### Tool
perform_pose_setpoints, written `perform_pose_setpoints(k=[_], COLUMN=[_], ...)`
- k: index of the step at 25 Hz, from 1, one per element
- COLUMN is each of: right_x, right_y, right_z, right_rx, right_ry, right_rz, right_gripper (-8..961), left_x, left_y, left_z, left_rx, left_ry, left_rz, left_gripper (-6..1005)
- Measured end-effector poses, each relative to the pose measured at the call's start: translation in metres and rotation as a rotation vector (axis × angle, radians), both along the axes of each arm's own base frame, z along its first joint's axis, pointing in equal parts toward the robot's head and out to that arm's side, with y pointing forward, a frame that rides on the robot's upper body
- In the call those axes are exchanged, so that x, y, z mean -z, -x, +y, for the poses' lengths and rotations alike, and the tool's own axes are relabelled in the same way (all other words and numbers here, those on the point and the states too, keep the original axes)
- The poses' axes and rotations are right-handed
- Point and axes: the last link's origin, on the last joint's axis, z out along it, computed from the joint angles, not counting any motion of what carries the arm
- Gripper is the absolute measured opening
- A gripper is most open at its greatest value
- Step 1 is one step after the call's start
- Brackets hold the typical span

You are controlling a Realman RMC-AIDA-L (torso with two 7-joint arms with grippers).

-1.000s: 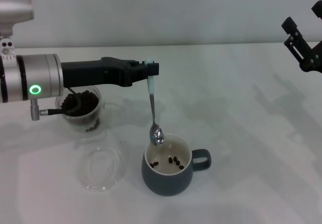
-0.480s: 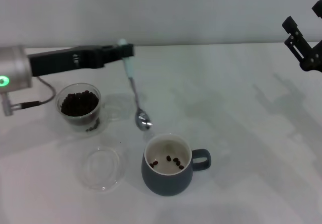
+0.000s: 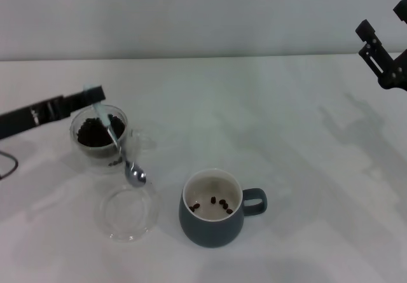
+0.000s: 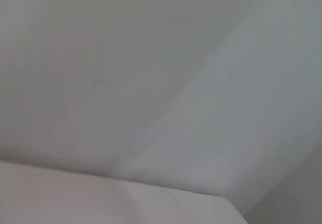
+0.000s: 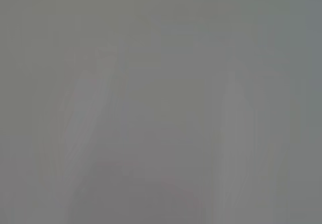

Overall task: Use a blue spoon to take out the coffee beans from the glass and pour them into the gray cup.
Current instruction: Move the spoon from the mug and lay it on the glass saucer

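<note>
pale-blue-handled metal teaspoon, the blue spoon (image 3: 117,145), pinched shut in the left gripper (image 3: 95,96), has swung from over the dark blue-gray mug (image 3: 212,208) at lower centre back to the small clear glass (image 3: 100,135) of dark coffee beans (image 3: 96,132) at mid-left, soon to be set down; the right gripper (image 3: 385,51) idles upper right, jaws unclear.

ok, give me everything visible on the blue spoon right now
The blue spoon has a pale blue handle and a shiny metal neck and bowl. The left gripper holds it by the handle's top. It hangs tilted, crossing in front of the glass, bowl lowest, just above the clear dish's rim. No beans visible in the bowl.
</note>
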Motion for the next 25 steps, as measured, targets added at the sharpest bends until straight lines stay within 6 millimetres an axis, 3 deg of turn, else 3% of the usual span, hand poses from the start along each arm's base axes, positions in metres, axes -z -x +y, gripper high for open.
perform_pose_setpoints(k=[7,25], right_x=[-0.001,0.003], right_y=[0.006,0.007], right_z=[0.000,-0.009], right_rx=[-0.037,-0.061], right_ry=[0.013,0.061], right_rz=[0.028,0.073], right_gripper=[709,709], left_x=[0.015,0.023], left_y=[0.025,0.035], left_z=[-0.017,-0.023], left_rx=[-0.080,-0.125], left_ry=[0.011,0.001], left_rz=[-0.027,-0.019], left_gripper=[136,135])
